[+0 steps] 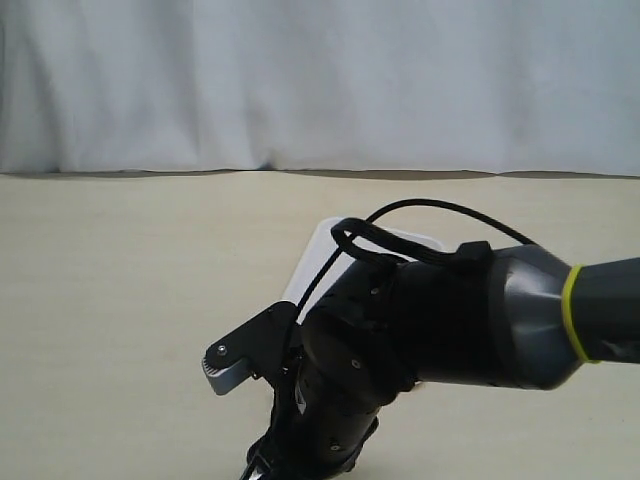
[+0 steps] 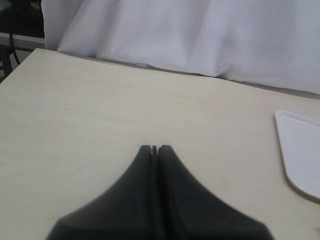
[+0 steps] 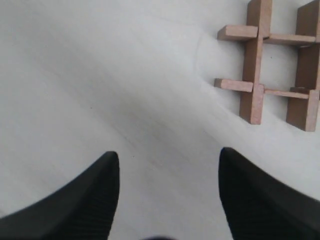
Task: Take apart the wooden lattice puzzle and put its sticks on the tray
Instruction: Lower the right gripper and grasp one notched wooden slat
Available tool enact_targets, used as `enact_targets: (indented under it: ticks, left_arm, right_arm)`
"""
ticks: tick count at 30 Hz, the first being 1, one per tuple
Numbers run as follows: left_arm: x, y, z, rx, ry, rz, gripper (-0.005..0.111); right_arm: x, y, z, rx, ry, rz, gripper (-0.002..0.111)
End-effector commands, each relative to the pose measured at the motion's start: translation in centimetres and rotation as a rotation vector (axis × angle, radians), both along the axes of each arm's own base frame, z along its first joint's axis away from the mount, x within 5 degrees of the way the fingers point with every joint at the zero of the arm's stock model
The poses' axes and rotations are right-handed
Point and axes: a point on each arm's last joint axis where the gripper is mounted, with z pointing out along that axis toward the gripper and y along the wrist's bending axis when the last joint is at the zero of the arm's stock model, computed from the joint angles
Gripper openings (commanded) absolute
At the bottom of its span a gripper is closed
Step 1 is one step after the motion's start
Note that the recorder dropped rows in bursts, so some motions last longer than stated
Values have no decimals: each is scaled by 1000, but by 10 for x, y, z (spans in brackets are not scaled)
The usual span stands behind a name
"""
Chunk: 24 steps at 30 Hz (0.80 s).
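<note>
The wooden lattice puzzle [image 3: 272,65] lies whole on the pale table, its sticks crossed in a hash shape. It shows only in the right wrist view, off to one side beyond my right gripper [image 3: 169,156]. That gripper is open with only bare table between its fingers. In the exterior view the right arm [image 1: 450,320] reaches low across the middle and hides the puzzle and most of the white tray [image 1: 318,252]. My left gripper [image 2: 154,148] is shut on nothing above bare table, with a corner of the tray [image 2: 302,155] to one side.
A white curtain [image 1: 320,80] hangs behind the table's far edge. A black cable [image 1: 420,205] loops over the right arm. Bare tabletop spreads across the left of the exterior view.
</note>
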Motion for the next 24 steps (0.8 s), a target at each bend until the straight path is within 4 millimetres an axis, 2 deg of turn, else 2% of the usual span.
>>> enact_targets:
  ticks: [1, 7, 11, 13, 17, 21, 24]
  left_arm:
    - [0, 0, 0, -4, -4, -6, 0]
    - [0, 0, 0, -4, -4, -6, 0]
    - [0, 0, 0, -4, -4, -6, 0]
    - [0, 0, 0, -4, -7, -6, 0]
    - [0, 0, 0, -4, -7, -6, 0]
    - [0, 0, 0, -4, -7, -6, 0]
    - [0, 0, 0, -4, -7, -6, 0]
  right_arm:
    - [3, -2, 0, -21, -7, -5, 56]
    - [8, -7, -1, -65, -59, -74, 55]
    - [13, -9, -16, -78, -40, -88, 49]
    - [20, -18, -22, -83, -25, -142, 49]
    - [25, -15, -22, -50, -71, -129, 48]
    - [29, -20, -22, -43, -80, -139, 34]
    - [29, -22, -23, -45, -73, -146, 34]
